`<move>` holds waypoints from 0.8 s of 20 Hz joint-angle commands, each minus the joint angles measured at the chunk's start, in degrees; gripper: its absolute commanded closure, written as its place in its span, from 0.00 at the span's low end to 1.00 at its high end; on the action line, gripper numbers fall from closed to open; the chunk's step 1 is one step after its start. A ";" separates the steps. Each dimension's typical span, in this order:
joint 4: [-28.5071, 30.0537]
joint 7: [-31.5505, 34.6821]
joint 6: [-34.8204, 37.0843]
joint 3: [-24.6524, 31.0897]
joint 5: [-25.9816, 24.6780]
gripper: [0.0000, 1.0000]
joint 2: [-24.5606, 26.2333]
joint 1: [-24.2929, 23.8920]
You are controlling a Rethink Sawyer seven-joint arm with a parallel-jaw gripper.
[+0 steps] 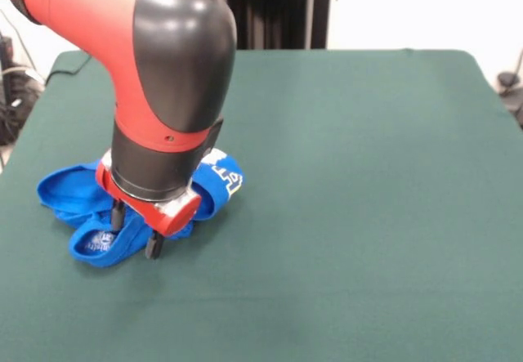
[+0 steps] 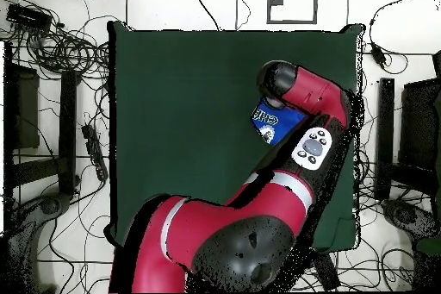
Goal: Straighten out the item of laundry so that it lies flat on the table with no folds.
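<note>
The crumpled blue T-shirt [image 1: 82, 207], soft, light and limp, is bunched near one side edge of the bench [image 1: 351, 174], with the gripper [image 1: 136, 233] lowered onto it, fingers apart; an outer hem is judged the best hold.

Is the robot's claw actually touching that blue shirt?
Touching. In the front view, the gripper has its fingers pressed down into the crumpled shirt. Overhead, the arm hides the contact.

A robotics lab: cables [image 2: 60, 45] strewn around a green-clothed table [image 1: 343, 174].
</note>
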 commanded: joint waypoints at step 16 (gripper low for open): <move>4.21 19.09 -10.30 -2.41 -1.24 1.00 3.18 4.50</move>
